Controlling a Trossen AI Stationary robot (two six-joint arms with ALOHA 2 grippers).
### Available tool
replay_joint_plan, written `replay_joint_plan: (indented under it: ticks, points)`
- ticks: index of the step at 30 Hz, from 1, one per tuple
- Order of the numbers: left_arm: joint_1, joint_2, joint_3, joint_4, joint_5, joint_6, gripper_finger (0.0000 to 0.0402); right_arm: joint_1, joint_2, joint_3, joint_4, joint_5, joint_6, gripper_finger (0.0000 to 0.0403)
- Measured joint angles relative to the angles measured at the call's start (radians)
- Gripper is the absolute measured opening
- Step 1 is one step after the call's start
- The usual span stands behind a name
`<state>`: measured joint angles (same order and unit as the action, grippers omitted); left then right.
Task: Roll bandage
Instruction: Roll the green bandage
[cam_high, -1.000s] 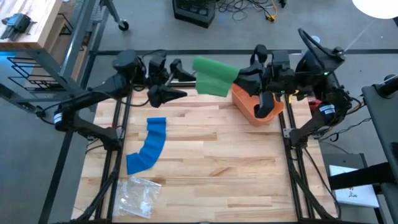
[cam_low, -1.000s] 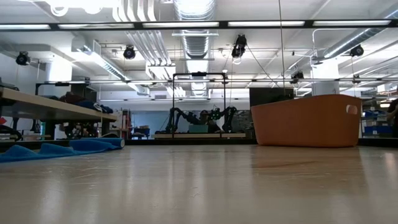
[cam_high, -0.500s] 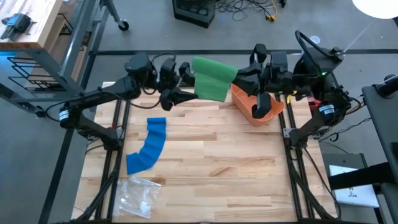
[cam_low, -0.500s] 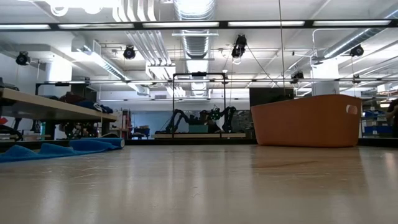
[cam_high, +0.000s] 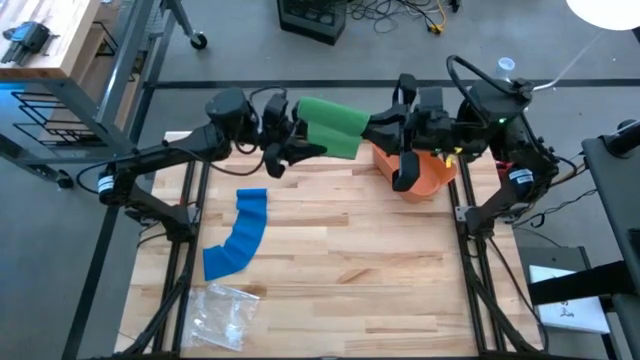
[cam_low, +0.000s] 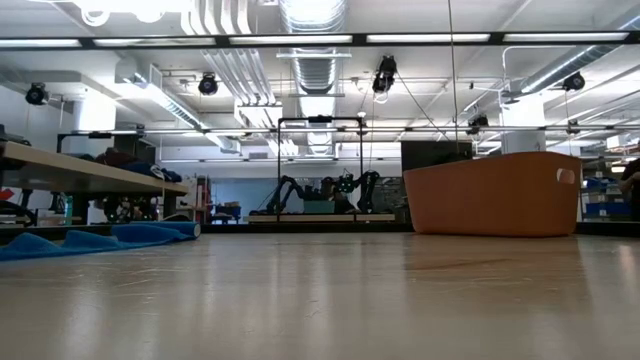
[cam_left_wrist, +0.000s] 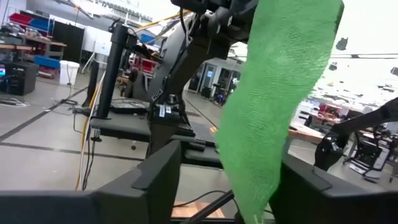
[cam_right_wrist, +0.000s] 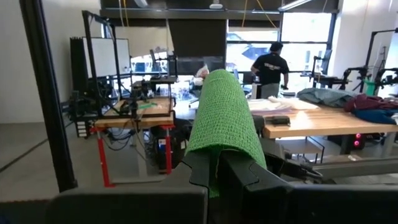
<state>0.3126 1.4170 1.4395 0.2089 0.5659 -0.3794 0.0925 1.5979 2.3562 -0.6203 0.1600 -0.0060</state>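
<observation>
The green bandage (cam_high: 330, 125) was held up in the air over the far edge of the table (cam_high: 340, 270), stretched between the two arms. The right gripper (cam_high: 372, 124) was clamped tight on one end of it; in the right wrist view the cloth (cam_right_wrist: 224, 124) was seen draped over and pinched between the dark fingers (cam_right_wrist: 239, 177).

The left gripper (cam_high: 302, 143) was placed at the other end. In the left wrist view the green strip (cam_left_wrist: 273, 106) was seen hanging between the two fingers (cam_left_wrist: 155, 180), which stood apart with gaps on either side. Contact with the cloth could not be confirmed there.

The orange bin (cam_high: 425, 175) was located on the table just beside the right gripper, partly under that arm. It also showed in the low view (cam_low: 490, 193).

A blue bandage (cam_high: 240, 235) was laid out flat in a curve on the left side of the table, well apart from both grippers. A clear plastic bag (cam_high: 222, 312) was lying near the front left corner, just past the blue strip's near end.

A person (cam_right_wrist: 272, 62) was seen standing in the room behind, back turned.
</observation>
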Motion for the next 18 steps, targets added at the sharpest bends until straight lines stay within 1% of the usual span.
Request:
replay_joint_plan:
  ticks: [2,5,7,10,11,14,18]
  points:
    - [0.0,0.0,0.0,-0.008,0.0,0.0,0.0171,-0.002,0.001,0.0,0.001,0.0,0.007,0.0003]
    - [0.0,0.0,0.0,-0.034,-0.001,0.0,0.0127,-0.002,0.001,0.0,0.001,0.0,0.007,0.0003]
    - [0.0,0.0,0.0,-0.048,-0.001,-0.001,0.009,-0.002,0.001,0.0,0.002,0.0,0.007,0.0003]
    - [0.0,-0.008,0.0,-0.051,-0.001,0.005,0.0024,-0.002,0.001,0.0,0.009,0.0,0.016,0.0003]
    - [0.004,-0.011,0.002,-0.052,-0.001,0.014,0.0012,-0.002,0.001,0.0,0.014,-0.001,0.026,0.0003]
    - [0.037,-0.019,0.019,-0.058,-0.004,0.033,0.0012,-0.002,0.001,0.0,0.029,-0.003,0.06,0.0003]
    - [0.108,-0.019,0.066,-0.061,-0.011,0.035,0.0002,0.004,0.007,0.0,0.027,-0.014,0.1,0.0003]
